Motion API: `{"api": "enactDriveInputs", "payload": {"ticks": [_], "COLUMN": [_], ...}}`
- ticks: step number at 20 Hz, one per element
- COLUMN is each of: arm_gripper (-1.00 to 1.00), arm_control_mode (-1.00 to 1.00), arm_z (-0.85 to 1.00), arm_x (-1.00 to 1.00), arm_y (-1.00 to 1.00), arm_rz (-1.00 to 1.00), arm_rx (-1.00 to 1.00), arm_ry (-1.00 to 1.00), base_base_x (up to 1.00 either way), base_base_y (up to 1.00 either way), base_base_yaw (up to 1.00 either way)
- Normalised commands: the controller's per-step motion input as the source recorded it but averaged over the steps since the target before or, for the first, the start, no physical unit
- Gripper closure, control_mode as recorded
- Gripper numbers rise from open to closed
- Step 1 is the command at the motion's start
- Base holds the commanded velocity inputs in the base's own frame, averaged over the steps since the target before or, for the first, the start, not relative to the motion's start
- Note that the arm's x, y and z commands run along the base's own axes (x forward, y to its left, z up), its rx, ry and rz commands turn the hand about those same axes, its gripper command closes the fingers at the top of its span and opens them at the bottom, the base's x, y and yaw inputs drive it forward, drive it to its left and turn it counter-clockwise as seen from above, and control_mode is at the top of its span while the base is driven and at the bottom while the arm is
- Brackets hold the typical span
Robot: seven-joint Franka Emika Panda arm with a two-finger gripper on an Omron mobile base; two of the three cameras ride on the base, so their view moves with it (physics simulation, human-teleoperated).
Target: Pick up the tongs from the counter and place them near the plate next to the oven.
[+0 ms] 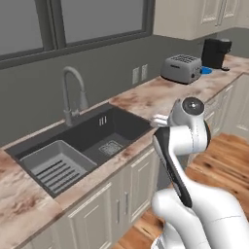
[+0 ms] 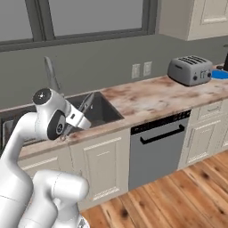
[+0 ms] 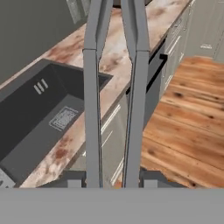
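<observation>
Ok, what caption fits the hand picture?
Gripper shut on the grey tongs, held above the counter edge beside the sink.

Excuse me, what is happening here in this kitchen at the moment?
The white robot arm holds the grey tongs in its gripper, with the fingers shut on them, raised above the counter near the sink. The tongs are not yet delivered: the blue plate lies far along the counter, behind the silver toaster, and the tongs are not close to it.
</observation>
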Motion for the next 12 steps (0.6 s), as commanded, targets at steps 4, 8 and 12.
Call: {"api": "enactDriveInputs", "payload": {"ticks": [4, 8, 12], "arm_gripper": [1.00, 1.00, 1.00], "arm_control_mode": [1.00, 1.00, 1.00], "arm_z": [0.00, 0.00, 0.00], "arm_x": [0.00, 0.00, 0.00], "arm_y": [0.00, 0.00, 0.00], "arm_rz": [0.00, 0.00, 0.00], "arm_rx": [0.00, 0.00, 0.00], "arm_ry": [0.00, 0.00, 0.00], "base_base_x": [0.94, 0.94, 0.86], "base_base_y": [-0.81, -0.78, -0.84], "base_base_yaw": [0.25, 0.26, 0.25]}}
